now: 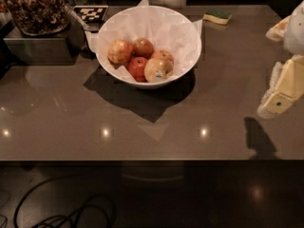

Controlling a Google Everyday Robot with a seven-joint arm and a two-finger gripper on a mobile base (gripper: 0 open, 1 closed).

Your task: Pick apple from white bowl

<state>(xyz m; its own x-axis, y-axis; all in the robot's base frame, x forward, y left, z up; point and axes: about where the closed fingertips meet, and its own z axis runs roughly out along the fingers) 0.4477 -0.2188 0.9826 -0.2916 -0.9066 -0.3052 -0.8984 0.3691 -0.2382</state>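
So here's my view right now. The white bowl (196,56) sits in the upper middle of the frame on the glossy brown-grey table (142,127), lined with crumpled white paper (156,25). The apple (158,69) I'm after is at the front right of the bowl. It's the pale yellow-green one with the little dark-and-white sticker facing the camera. It's pressed against the deep red apple (137,66) on its left, and an orange-red apple (164,56) peeks out just behind it. Two more orange-red ones (120,51) sit further back and to the left.

The gripper (278,96) is way off at the right edge of the frame, about mid-height. It's a cream-coloured chunk hanging above the table, well apart from the bowl and holding nothing I can see. Honestly I can't tell whether it's spread or pressed together from this angle. Its shadow (259,137) falls on the table just below it.

Other stuff: a yellow-green sponge (217,16) lies at the upper right of the bowl, and a black-and-white checker tag (91,13) at its upper left. A clear container of brown bits (35,6) sits on a grey box (40,49) in the top left corner. Cables (61,213) run along the floor at lower left.
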